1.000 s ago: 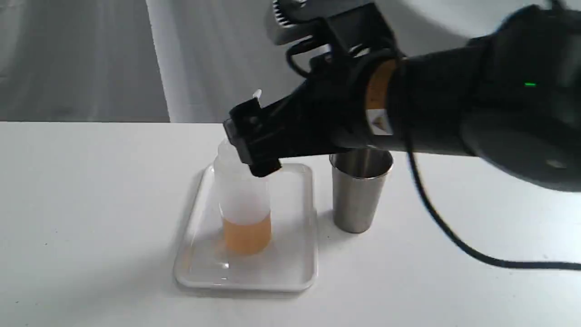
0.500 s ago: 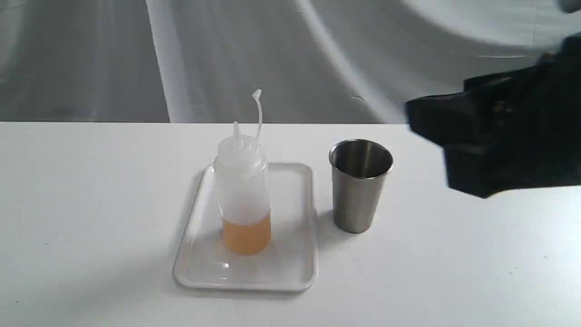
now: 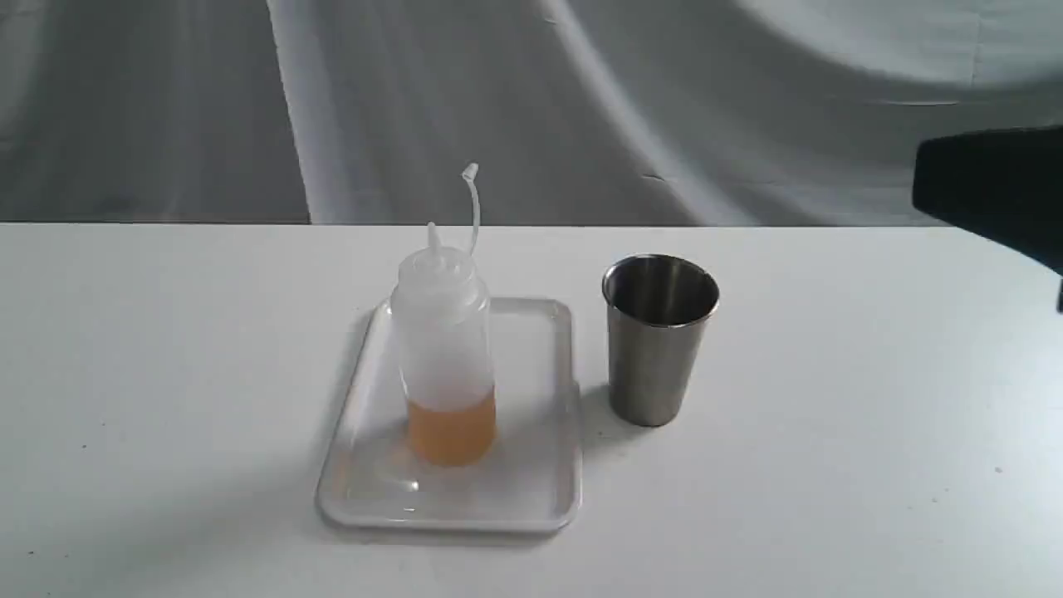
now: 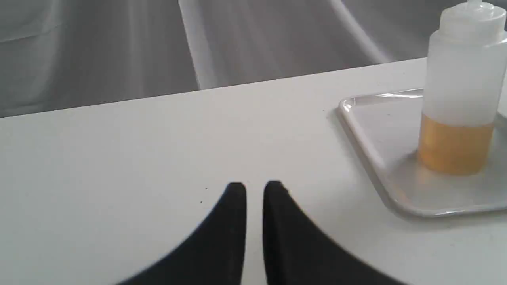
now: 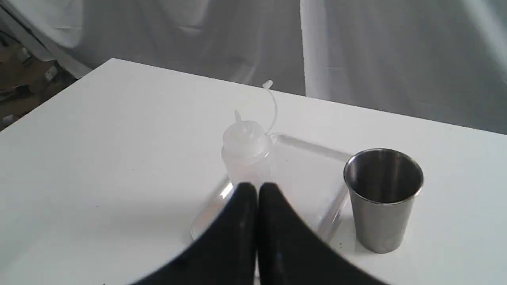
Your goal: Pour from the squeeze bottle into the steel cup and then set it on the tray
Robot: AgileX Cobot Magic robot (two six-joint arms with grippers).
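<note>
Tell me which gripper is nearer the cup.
Right, by my reading. The right gripper is off to the cup's right in the exterior view, bare table between. The left gripper is past the tray, on its far side from the cup.

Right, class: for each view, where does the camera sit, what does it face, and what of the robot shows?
Exterior: off the arms, facing across the table at squeeze bottle, tray, steel cup; part of the right arm shows.
Left wrist: low beside the tray, facing the bottle; left gripper narrowly open.
Right wrist: higher, looking down on all three; right gripper shut.
Shared: every view shows the bottle upright on the tray.
</note>
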